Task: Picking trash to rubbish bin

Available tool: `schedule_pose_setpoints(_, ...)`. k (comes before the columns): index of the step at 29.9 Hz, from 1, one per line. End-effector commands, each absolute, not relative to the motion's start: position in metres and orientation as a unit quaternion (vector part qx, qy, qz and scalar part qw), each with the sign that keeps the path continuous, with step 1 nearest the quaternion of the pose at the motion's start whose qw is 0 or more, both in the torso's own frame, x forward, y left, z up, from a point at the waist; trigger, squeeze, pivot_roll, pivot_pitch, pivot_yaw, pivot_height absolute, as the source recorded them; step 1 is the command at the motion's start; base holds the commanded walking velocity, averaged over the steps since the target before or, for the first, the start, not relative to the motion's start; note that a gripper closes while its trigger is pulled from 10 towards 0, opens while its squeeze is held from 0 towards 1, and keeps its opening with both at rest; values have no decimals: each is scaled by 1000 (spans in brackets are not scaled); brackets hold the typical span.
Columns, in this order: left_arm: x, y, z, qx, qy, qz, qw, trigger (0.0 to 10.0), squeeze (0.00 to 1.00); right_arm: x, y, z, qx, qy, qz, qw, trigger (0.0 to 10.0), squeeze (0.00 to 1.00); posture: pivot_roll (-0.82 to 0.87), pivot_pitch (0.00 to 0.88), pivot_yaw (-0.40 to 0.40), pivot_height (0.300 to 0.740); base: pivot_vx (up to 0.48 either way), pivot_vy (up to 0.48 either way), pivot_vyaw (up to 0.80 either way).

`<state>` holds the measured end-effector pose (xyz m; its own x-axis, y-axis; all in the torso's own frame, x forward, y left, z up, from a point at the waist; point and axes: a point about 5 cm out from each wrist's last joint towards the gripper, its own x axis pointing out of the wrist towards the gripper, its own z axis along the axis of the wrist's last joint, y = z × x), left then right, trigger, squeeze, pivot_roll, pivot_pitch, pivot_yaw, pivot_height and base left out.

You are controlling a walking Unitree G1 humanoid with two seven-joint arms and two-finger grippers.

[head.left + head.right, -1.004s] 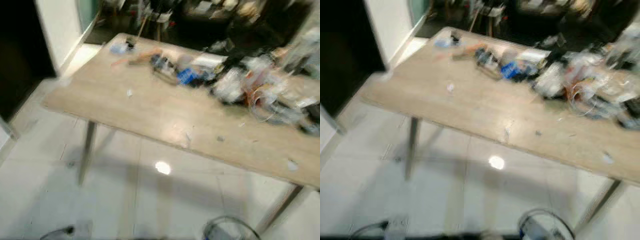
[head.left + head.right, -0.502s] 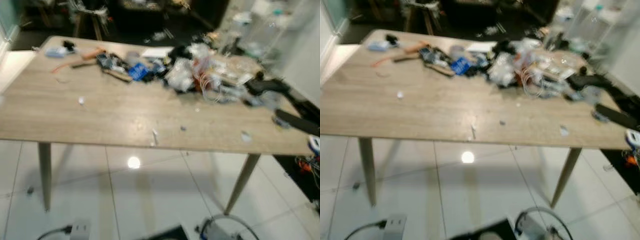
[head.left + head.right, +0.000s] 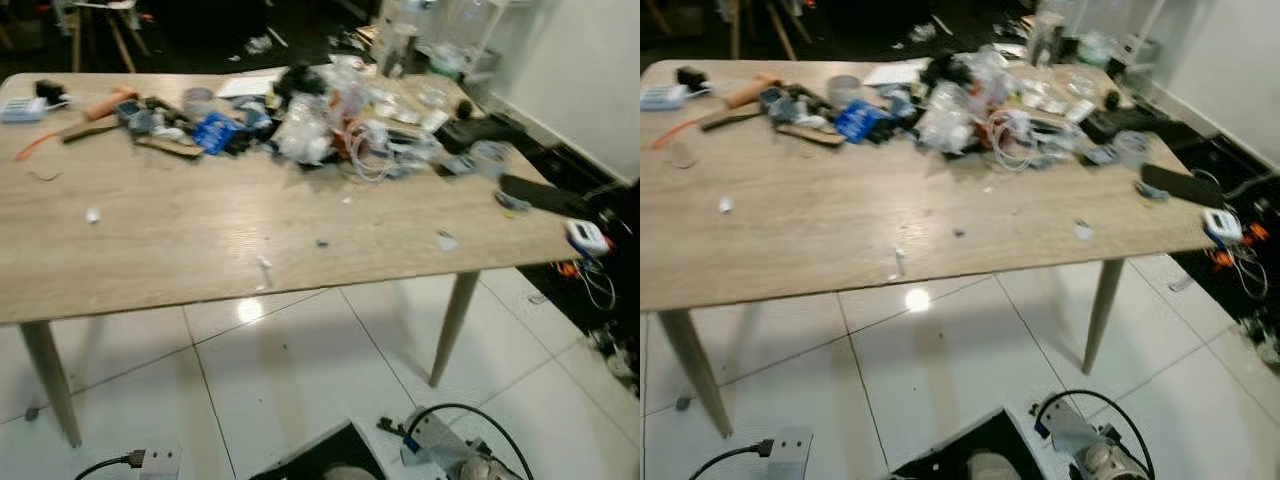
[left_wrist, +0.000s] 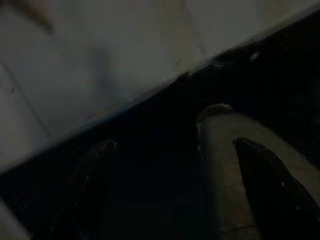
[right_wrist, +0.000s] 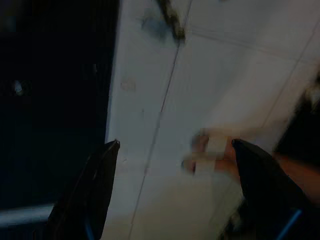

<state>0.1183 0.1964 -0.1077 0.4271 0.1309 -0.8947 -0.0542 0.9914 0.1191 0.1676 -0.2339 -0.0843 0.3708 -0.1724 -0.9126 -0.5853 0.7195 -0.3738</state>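
You are facing a long wooden table (image 3: 200,250) on splayed legs, standing on a white tiled floor (image 3: 300,390). The trash sits along its far edge: a loose heap (image 3: 330,125) of crumpled clear and white plastic wrappers tangled with pale cable loops, a blue packet (image 3: 213,132) just to its left, and an orange item (image 3: 108,103) near the far left corner. Small white scraps (image 3: 263,270) lie scattered on the bare near half of the table, with another scrap (image 3: 446,240) close to the right edge. A flat black object (image 3: 545,193) rests at the right end, with a small white device (image 3: 586,236) beside it at the corner. A pale part of your own left arm shows at the lower left.

Your left tool (image 4: 170,190) hangs in deep shade, fingers spread apart with nothing between them. Your right tool (image 5: 175,190) hangs over the pale floor tiles, fingers likewise spread and empty.
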Motion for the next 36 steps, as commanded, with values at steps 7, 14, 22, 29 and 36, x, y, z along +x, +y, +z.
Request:
schedule_pose_setpoints(7, 101, 192, -113, 30, 559, 52, 827, 10000, 0, 158, -232, -89, -340, 559, 139, 743, 10000, 0, -14, 86, -58, 740, 0, 0, -800)
schedule_pose_setpoints(14, 101, 193, -113, 30, 558, 54, 828, 10000, 0, 162, -234, -87, -318, 551, 114, 763, 10000, 0, -8, 94, -52, 740, 0, 0, -294)
schedule_pose_setpoints(22, 101, 193, -113, 27, 556, 63, 829, 10000, 0, 203, -255, -61, -250, 493, -27, 833, 10000, 0, -11, 96, -48, 740, 0, 0, 0)
schedule_pose_setpoints(29, 100, 193, -113, 28, 556, 66, 828, 10000, 0, 266, -299, 4, -230, 373, -190, 878, 10000, 0, -15, 98, -50, 740, 0, 0, 0)
schedule_pose_setpoints(36, 100, 192, -113, 25, 555, 69, 828, 10000, 0, 306, -333, 76, -233, 249, -334, 879, 10000, 0, -12, 102, -53, 740, 0, 0, 0)
